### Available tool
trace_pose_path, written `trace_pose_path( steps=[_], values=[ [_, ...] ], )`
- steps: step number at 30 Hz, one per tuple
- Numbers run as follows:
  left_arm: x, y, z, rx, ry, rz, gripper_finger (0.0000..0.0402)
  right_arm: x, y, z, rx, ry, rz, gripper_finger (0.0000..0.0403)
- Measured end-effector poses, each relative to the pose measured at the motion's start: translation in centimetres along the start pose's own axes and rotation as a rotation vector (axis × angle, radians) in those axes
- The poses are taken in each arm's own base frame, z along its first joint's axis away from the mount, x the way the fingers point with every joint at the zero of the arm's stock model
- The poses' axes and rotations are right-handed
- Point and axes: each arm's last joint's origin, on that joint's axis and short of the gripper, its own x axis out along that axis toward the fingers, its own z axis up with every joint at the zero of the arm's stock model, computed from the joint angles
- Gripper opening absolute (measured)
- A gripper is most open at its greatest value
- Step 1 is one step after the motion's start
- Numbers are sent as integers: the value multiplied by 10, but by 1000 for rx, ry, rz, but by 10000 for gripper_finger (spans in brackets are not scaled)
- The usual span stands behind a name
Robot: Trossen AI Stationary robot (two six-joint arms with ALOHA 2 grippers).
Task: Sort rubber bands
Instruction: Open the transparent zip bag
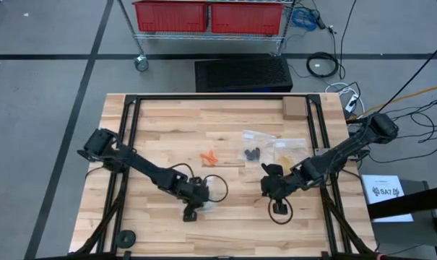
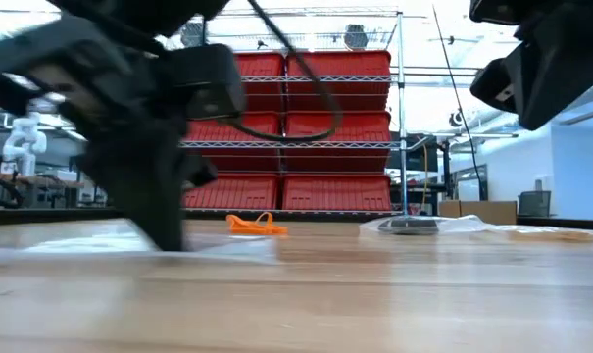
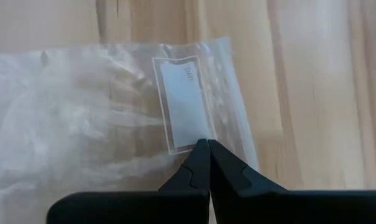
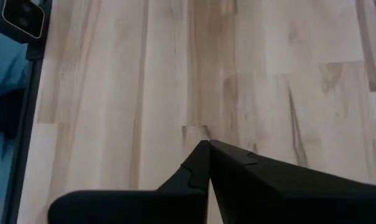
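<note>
High view: orange rubber bands (image 1: 209,156) beyond left end effector (image 1: 190,214).

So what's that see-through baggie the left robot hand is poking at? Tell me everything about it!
The clear plastic bag is thin, crinkly and see-through, lying flat on the wooden table. It has a white label patch outlined near one edge, with faint writing too small to read. No rubber bands show inside it. The left gripper, fingers shut together, has its tips at the bag's edge by the label; whether it pinches the plastic cannot be told.
</note>
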Motion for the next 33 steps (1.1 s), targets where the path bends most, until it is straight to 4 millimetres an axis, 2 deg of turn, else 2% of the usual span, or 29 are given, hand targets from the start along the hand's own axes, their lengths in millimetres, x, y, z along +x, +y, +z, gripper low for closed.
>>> trace_pose_path(
  steps=[5,11,14,17,20,24,29,33],
  values=[
    [16,13,22,41,-134,-15,0,-1,8,-4,10,0,6,0],
    [27,28,71,183,-236,62,0,-2,14,-4,9,-53,6,0],
    [19,28,86,230,-292,87,0,-3,19,3,7,-127,52,0],
    [3,22,91,254,-332,113,0,-3,22,11,13,-203,78,0],
    [-19,14,90,263,-366,144,0,6,23,14,27,-239,36,5],
    [-46,2,76,241,-442,211,0,35,25,11,20,-183,-11,32],
    [-56,0,32,109,-495,299,0,74,29,16,-15,-135,-127,83],
    [-62,1,2,16,-622,298,0,97,31,28,-63,-121,-195,117]
  ],
)
